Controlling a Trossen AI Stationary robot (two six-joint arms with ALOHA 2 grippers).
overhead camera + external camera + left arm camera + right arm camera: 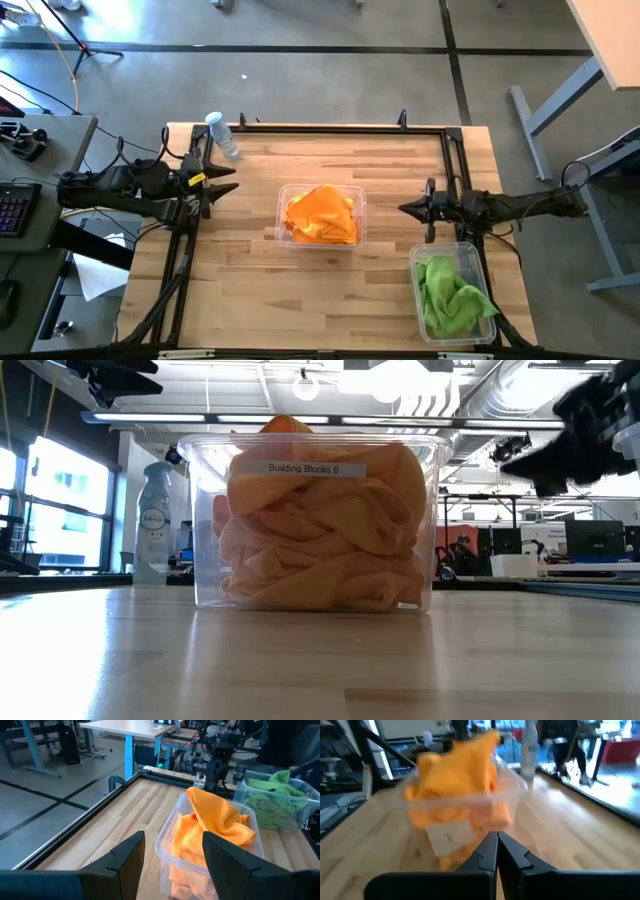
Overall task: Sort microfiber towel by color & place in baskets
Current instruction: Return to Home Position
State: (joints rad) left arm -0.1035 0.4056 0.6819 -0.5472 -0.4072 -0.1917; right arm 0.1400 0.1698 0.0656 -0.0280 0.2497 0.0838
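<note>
Jaws of the left gripper point(226, 180) stand partly open with nothing between them, as its own wrist view shows point(172, 842), while those of the right gripper point(404, 208) are pressed together on nothing point(496, 839). Both grippers hover at opposite sides of the surface point(250, 275), each pointing inward at the middle basket point(320, 187), which lies roughly evenly between them. That basket's long side runs along the line from one gripper to the other, and it is heaped with the orange towels point(320, 215), one fold rising above the rim. The second basket point(443, 247) sits just beside the right arm, toward the front corner, with its long side turned crosswise to the first. It holds the green towels point(450, 295). No towel shows loose on the surface in the high view, so the sorting looks finished. What remains seems to be only drawing the arms away to rest. For that, the point to mind is that the right arm is much the nearer to the green basket's rim, so a straight backward pull looks safest. The left arm has only the Febreze bottle point(222, 135) near it, off to one side of its fingers.
</note>
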